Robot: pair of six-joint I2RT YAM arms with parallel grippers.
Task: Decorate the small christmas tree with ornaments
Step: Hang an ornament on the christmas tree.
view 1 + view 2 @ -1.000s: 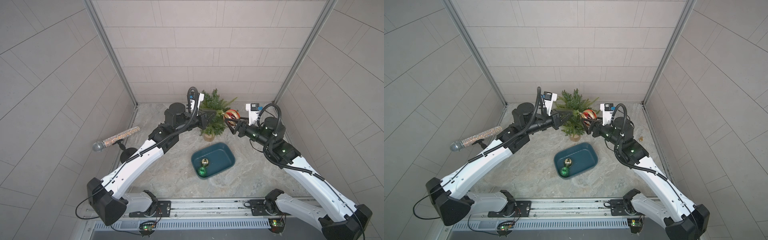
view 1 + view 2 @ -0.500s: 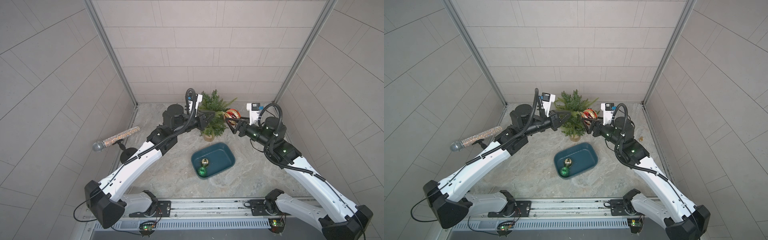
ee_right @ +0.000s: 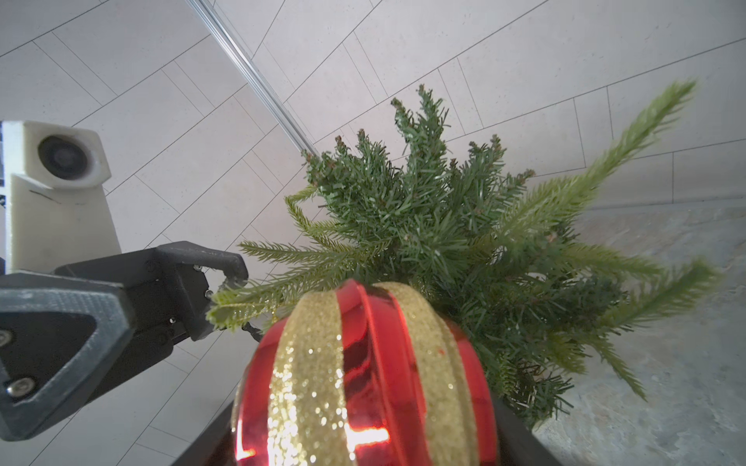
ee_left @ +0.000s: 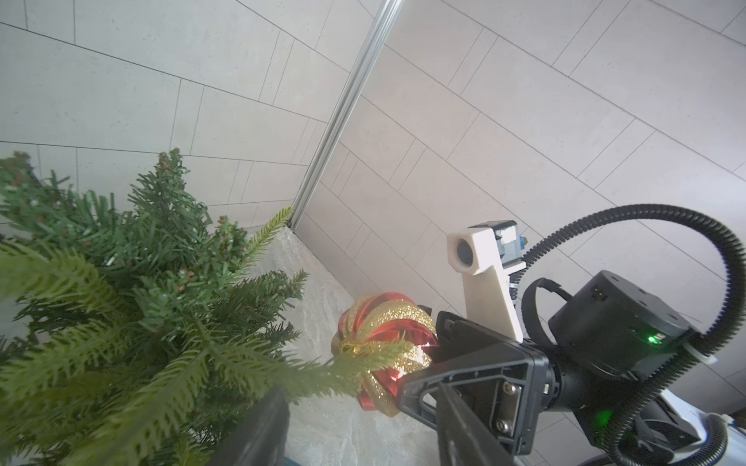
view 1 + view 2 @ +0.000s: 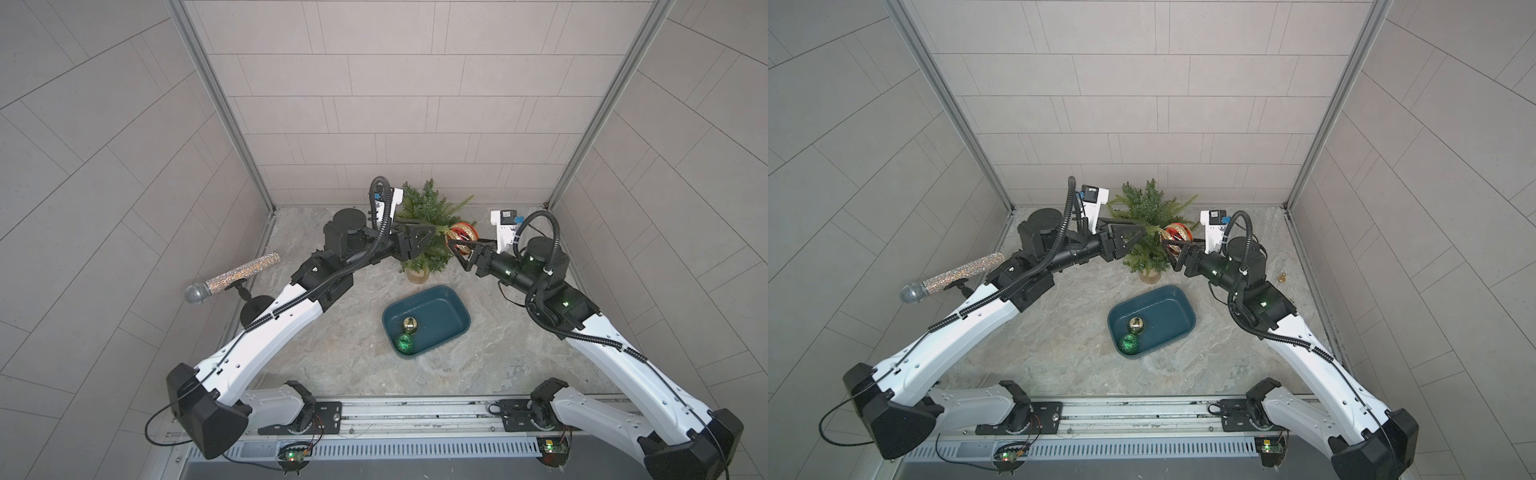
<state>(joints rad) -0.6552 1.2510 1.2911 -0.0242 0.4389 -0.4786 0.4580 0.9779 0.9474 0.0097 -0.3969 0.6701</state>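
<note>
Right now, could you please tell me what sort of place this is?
Likely a robot test booth: grey panelled walls enclose a stone-look tabletop, and two arms mount on a front rail.

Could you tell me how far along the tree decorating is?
Done: nothing clearly hangs on the tree. In hand: the right gripper holds the red ball by a branch tip; the left gripper is open around that tip. Left: gold ball and green ball lie in the tray.
</note>
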